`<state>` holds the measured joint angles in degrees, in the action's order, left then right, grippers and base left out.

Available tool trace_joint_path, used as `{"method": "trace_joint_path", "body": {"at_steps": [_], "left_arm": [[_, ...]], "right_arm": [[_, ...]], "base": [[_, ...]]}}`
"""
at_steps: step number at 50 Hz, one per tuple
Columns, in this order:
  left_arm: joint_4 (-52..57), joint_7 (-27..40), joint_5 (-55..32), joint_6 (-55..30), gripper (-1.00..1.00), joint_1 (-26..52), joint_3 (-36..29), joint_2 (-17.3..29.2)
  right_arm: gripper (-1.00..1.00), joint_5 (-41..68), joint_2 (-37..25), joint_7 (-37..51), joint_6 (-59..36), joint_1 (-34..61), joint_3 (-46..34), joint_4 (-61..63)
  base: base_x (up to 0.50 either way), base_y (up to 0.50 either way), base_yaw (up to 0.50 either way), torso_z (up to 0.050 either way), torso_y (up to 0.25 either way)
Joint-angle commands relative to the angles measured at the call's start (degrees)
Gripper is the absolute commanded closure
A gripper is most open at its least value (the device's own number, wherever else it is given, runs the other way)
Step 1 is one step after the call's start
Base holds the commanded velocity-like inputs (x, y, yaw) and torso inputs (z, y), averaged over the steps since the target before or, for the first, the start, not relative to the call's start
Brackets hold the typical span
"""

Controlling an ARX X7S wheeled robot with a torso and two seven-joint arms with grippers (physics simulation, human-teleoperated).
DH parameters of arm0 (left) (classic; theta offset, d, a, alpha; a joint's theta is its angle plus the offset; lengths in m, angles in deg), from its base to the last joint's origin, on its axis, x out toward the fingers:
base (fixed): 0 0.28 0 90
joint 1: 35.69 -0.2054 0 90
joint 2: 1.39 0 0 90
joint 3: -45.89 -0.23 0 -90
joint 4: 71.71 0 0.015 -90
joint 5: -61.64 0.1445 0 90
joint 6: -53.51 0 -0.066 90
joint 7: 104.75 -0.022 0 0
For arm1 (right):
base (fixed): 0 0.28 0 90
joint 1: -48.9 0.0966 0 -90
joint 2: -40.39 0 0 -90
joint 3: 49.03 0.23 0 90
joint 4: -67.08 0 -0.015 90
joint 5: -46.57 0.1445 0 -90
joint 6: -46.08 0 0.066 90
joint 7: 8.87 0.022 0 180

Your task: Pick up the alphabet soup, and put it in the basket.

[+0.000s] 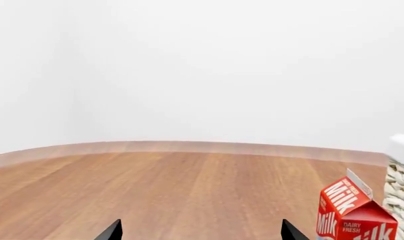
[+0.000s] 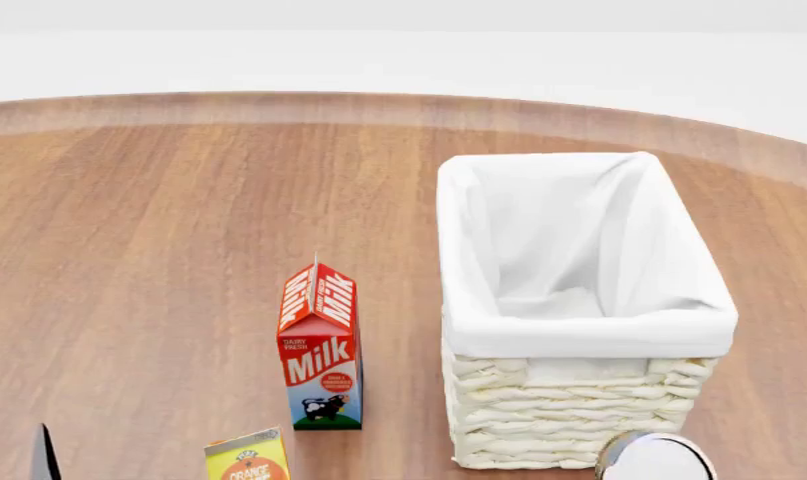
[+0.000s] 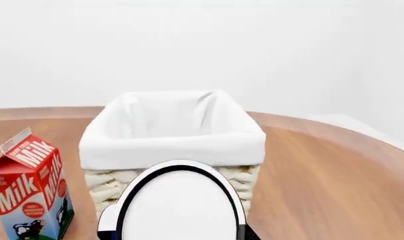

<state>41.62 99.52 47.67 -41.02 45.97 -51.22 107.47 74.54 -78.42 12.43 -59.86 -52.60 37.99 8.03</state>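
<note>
Alphabet soup (image 3: pixel 178 205) outside the basket (image 2: pixel 583 325); its lining bare.

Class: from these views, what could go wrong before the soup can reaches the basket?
1. The alphabet soup is short of the basket and looks no higher than its near rim. Pushed straight ahead, it may strike the wicker wall.
2. The milk carton stands close beside the basket, so a wide swing could topple it.
</note>
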Motion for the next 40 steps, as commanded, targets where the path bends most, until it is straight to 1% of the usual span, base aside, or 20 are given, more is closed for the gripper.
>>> {"method": "trace_joint_path", "body": {"at_steps": [1, 5, 6, 10, 12, 16, 23, 28, 35, 40], "left_arm": [[-0.46, -1.49, 1.33, 0.27, -1.0, 0.47, 0.54, -1.22], [-0.76, -1.43, 1.28, 0.42, -1.0, 0.53, 0.49, -1.22], [-0.71, -1.39, 1.25, 0.49, -1.0, 0.43, 0.53, -1.21], [-0.75, -1.24, 1.37, 0.58, -1.0, 0.34, 0.33, -1.27], [-0.6, -1.24, 1.47, 0.72, -1.0, 0.19, 0.17, -1.23], [-0.38, -1.27, 1.1, 0.79, -1.0, 0.14, 0.4, -1.02], [-0.49, -1.07, 0.75, 0.43, -1.0, 0.45, 0.41, -0.99], [-0.31, -1.14, 1.28, 0.82, -1.0, 0.42, -0.1, -0.84], [-0.53, -0.93, 0.7, 0.33, -1.0, 0.73, 0.18, -0.73], [-0.46, -0.8, 0.53, 0.25, -1.0, 0.7, 0.19, -0.66]], "right_arm": [[1.0, -3.95, 0.95, -4.26, 1.06, 7.68, -0.23, 0.99], [1.0, -4.08, 0.81, -4.44, 0.28, 9.8, -0.88, 0.8], [1.0, -5.88, 0.47, -3.74, -0.76, 11.01, -1.8, 0.61], [1.0, -5.24, 0.24, -3.41, -3.22, 13.68, -2.23, 1.11], [1.0, -1.34, 1.07, -3.58, -4.73, 15.09, -0.8, 0.97], [1.0, 0.76, 1.42, -3.38, -6.91, 16.99, -0.76, 0.61], [1.0, -0.75, 1.3, -0.88, -7.42, 17.39, -0.22, 2.58], [1.0, 1.08, 0.4, 0.09, -10.49, 19.35, 0.33, 5.49], [1.0, 2.27, 0.65, 1.44, -10.89, 19.67, 1.63, 7.87], [1.0, 2.31, 0.44, 1.93, -11.92, 20.31, 1.08, 8.74]], "base": [[0.0, 0.0, 0.0, 0.0, 0.0], [0.0, 0.0, 0.0, 0.0, 0.0], [0.0, 0.0, 0.0, 0.0, 0.0], [0.0, 0.0, 0.0, 0.0, 0.0], [0.0, 0.0, 0.0, 0.0, 0.005], [0.0, 0.0, 0.0, 0.0, 0.0], [0.0, 0.0, 0.0, 0.0, 0.0], [0.0, 0.0, 0.0, 0.0, 0.002], [0.0, 0.0, 0.0, 0.0, 0.0], [0.0, 0.0, 0.0, 0.0, 0.0]]}}
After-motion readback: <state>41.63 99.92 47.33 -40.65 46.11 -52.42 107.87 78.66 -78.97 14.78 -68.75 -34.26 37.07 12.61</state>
